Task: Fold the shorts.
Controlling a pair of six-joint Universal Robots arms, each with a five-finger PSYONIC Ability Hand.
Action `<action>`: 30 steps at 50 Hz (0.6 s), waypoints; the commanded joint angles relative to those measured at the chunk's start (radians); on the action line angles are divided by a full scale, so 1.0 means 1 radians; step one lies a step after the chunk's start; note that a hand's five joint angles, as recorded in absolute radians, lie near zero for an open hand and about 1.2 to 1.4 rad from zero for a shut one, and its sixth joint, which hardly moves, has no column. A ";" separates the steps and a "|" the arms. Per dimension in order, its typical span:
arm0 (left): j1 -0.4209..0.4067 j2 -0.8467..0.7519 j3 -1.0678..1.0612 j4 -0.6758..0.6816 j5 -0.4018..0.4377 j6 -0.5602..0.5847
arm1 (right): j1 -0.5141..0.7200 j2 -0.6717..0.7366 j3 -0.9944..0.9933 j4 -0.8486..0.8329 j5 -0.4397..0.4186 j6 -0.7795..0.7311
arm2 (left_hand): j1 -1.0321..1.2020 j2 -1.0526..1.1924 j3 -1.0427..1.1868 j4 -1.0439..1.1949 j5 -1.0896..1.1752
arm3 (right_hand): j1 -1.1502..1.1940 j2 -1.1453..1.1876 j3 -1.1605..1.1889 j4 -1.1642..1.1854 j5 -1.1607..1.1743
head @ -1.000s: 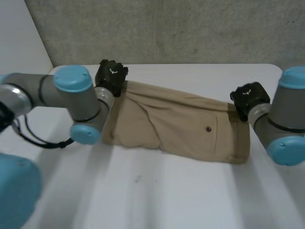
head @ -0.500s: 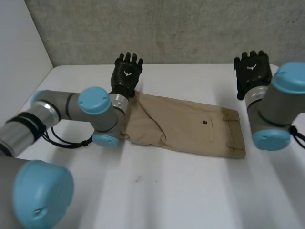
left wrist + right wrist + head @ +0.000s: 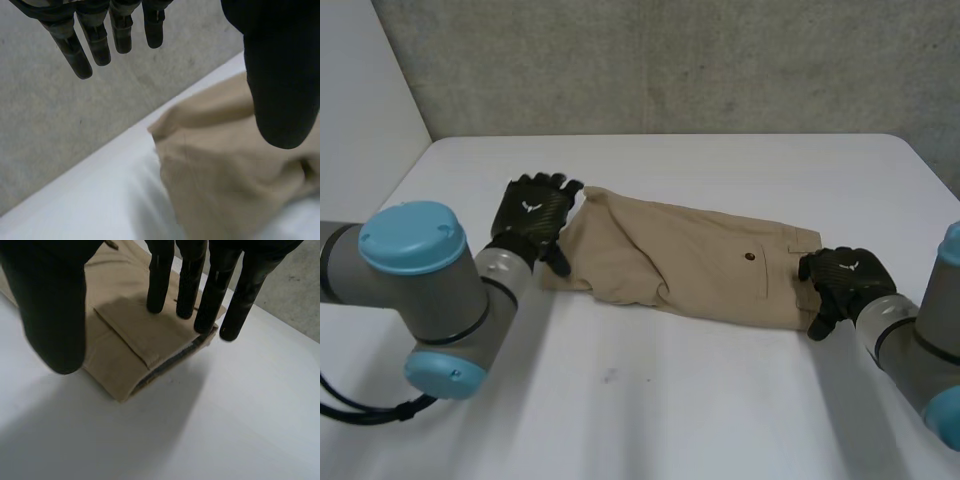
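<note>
The tan shorts (image 3: 690, 260) lie folded lengthwise across the middle of the white table (image 3: 650, 410), waistband to the right. My left hand (image 3: 532, 215) is at their left end, by the leg hems. In the left wrist view its fingers (image 3: 95, 35) are straight and spread above the cloth (image 3: 225, 180), holding nothing. My right hand (image 3: 842, 280) is at the waistband end. Its straight fingers (image 3: 160, 280) reach over the waistband corner (image 3: 135, 340) with the thumb held apart, and nothing is pinched. Whether the fingertips touch the cloth I cannot tell.
A grey concrete wall (image 3: 700, 60) rises behind the table's far edge, and a white panel (image 3: 360, 110) stands at the left. A dark button (image 3: 749, 256) marks the back pocket. Bare tabletop stretches in front of the shorts.
A second ago both hands were curled at the shorts' ends. They then lifted with fingers spread at the far side, and have now come down beside the two ends.
</note>
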State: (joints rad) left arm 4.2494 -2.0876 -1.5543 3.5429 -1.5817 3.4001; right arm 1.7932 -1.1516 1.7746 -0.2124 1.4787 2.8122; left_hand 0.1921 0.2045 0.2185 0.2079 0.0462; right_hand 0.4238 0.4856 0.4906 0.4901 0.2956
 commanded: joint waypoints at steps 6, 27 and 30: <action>0.052 0.001 -0.030 0.001 -0.004 0.004 | -0.035 0.050 -0.020 -0.091 0.029 -0.117 | -0.018 -0.030 -0.044 -0.033 -0.046 | 0.972 0.911 0.906 0.906 0.926; 0.056 0.196 -0.095 -0.016 -0.004 -0.018 | 0.169 0.016 -0.372 -0.004 0.022 -0.593 | -0.018 -0.030 -0.044 -0.033 -0.046 | 0.972 0.911 0.906 0.906 0.926; 0.055 0.202 -0.084 -0.015 -0.004 -0.041 | 0.274 0.085 -0.449 -0.002 -0.026 -0.591 | -0.018 -0.030 -0.044 -0.033 -0.046 | 0.972 0.911 0.906 0.906 0.926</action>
State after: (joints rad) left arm 4.3068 -1.9138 -1.6503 3.5270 -1.5848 3.3942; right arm 1.8439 -1.1631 1.5037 -0.2206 1.5064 2.2105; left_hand 0.1921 0.2045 0.2186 0.2079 0.0462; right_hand 0.9486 1.1686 1.1800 1.1915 0.9452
